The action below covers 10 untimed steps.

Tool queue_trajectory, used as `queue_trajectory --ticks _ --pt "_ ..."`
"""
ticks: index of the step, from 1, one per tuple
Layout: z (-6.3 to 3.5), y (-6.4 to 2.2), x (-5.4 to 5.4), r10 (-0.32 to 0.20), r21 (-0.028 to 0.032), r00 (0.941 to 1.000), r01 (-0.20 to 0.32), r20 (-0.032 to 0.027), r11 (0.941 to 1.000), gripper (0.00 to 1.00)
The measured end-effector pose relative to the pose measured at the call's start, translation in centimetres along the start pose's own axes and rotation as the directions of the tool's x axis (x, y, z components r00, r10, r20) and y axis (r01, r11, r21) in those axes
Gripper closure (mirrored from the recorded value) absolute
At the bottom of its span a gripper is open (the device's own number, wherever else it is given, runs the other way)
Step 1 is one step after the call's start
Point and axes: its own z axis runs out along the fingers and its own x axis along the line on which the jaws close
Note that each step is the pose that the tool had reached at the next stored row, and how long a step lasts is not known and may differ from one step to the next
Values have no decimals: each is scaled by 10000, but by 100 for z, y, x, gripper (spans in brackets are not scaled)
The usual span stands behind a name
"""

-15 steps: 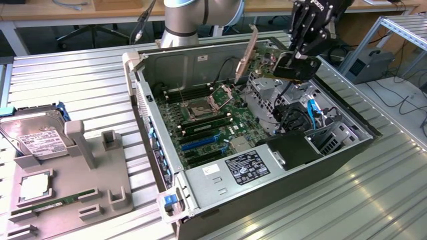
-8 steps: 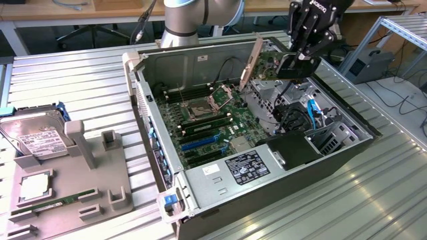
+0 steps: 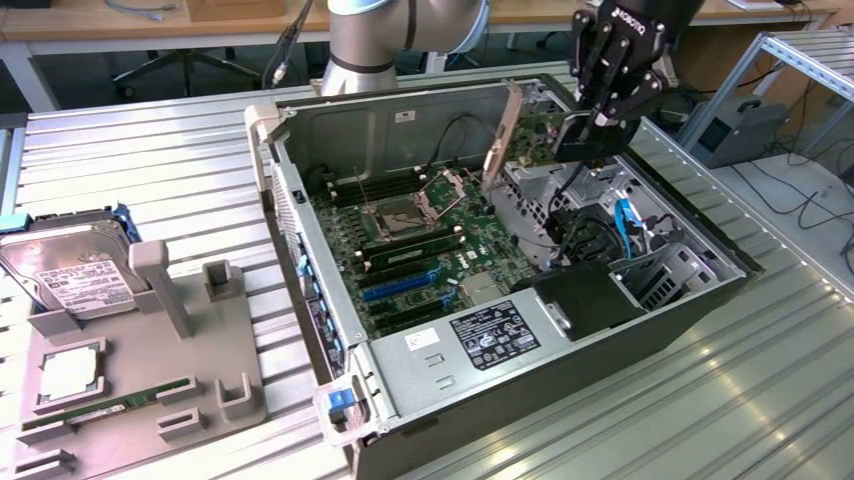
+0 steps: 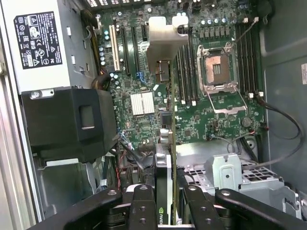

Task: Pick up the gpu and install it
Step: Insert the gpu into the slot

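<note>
The gpu (image 3: 527, 140) hangs edge-down over the open computer case (image 3: 694, 300), its long tan metal bracket (image 3: 505, 130) on the end toward the exterior view's left. My gripper (image 3: 587, 148) is shut on the card's far end from above. In the wrist view the gpu (image 4: 164, 143) runs edge-on between my two black fingers (image 4: 144, 206), with its bracket (image 4: 165, 43) at the far end. Below it lies the green motherboard (image 4: 211, 120) with its expansion slots (image 4: 129, 48). The card is above the board, not seated in a slot.
Inside the case are a power supply (image 3: 494, 335), a black shroud (image 3: 587, 295), a metal drive cage (image 4: 230, 177) and the open CPU socket (image 4: 216, 67). At the exterior view's left a grey fixture (image 3: 134, 370) carries a hard drive (image 3: 67, 265) and a RAM stick (image 3: 114, 408).
</note>
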Motion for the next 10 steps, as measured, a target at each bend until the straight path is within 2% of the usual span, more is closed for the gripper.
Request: queue_trajectory --ticks 1,3,7,8,9,10 --pt "3 0 0 -88 1 10000 88 0 10000 73" --pt "25 2 -10 -728 2 9973 728 15 9973 73" --pt "37 29 -45 -732 1 9973 732 13 9973 73" --pt "37 67 -44 -731 2 9973 731 12 9973 73" --pt "35 246 -34 -731 14 9973 731 13 9973 73" --pt "57 322 -30 -731 16 9973 731 13 9973 73"
